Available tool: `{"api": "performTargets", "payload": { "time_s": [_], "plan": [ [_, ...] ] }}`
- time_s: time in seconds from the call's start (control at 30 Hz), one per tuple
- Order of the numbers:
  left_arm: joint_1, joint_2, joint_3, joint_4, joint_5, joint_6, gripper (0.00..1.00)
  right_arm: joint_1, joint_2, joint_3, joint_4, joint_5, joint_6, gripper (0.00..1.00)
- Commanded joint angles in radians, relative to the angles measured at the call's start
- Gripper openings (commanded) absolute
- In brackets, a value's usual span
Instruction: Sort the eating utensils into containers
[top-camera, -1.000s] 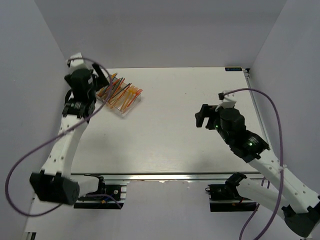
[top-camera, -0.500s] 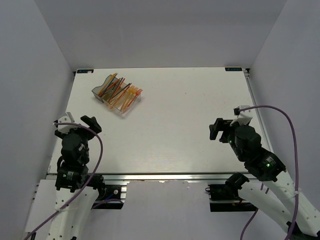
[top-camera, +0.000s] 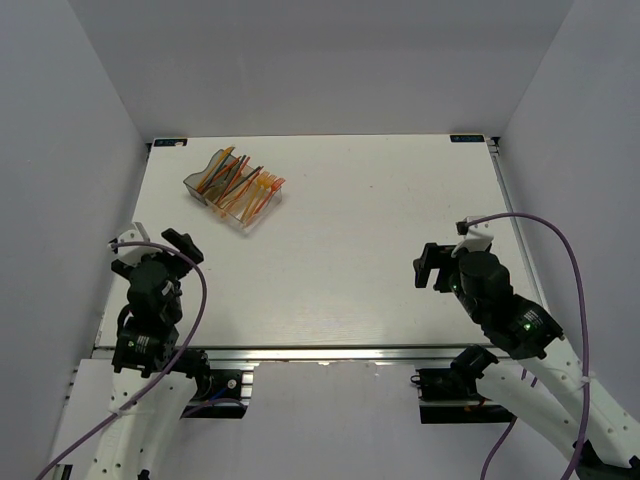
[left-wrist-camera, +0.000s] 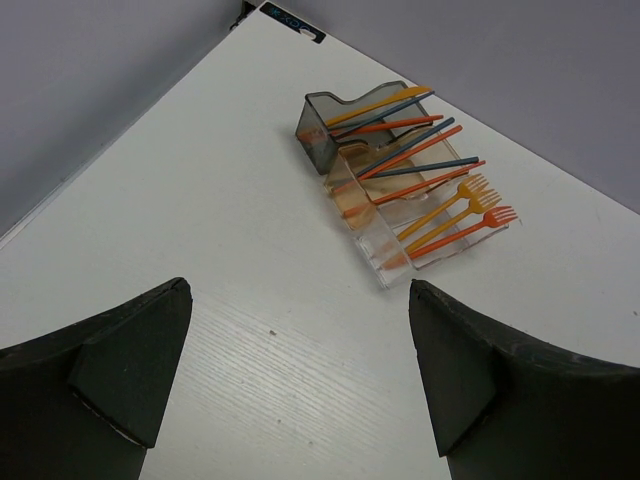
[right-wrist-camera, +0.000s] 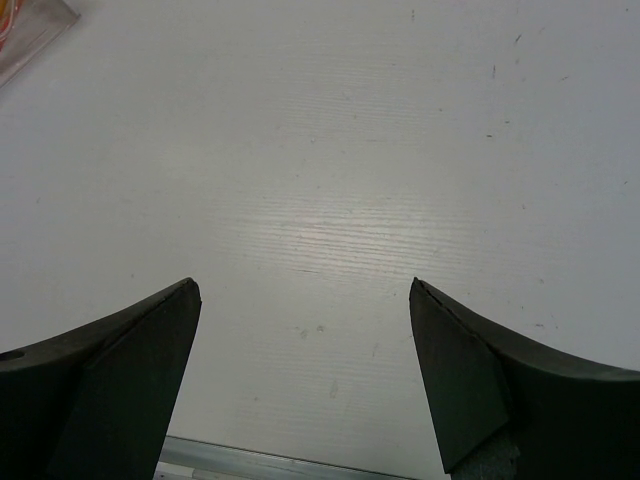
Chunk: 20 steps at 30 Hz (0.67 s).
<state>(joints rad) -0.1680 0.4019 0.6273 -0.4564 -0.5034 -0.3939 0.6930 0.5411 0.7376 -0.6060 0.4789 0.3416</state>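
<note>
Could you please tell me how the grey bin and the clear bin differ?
The grey bin is dark-tinted; the clear bin is see-through. The grey bin holds orange and blue-grey utensils; the clear bin holds only orange forks. The grey bin sits at the row's far end, the clear bin at its near end. Both belong to one joined row.

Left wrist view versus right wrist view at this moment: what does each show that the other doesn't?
Only the left wrist view shows the whole row of three bins, with the utensils lying in them and the forks in the clear end bin.

Only the right wrist view shows the metal rail at the table's near edge. Of the bins it catches just a clear sliver at its top left.

Both show the white table and an open, empty gripper: the left gripper and the right gripper.
</note>
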Motion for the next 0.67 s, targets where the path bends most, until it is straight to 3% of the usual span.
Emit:
{"api": "performTargets", "payload": {
  "time_s": [0.0, 0.63],
  "plan": [
    [-0.005, -0.014, 0.002, -0.007, -0.037, -0.014, 0.98, -0.003, 0.006, 0.014, 0.022, -0.016, 0.016, 0.89],
    [-0.007, -0.021, -0.017, 0.004, -0.029, -0.019, 0.98, -0.003, 0.03, -0.003, 0.052, -0.036, 0.034, 0.89]
  ]
}}
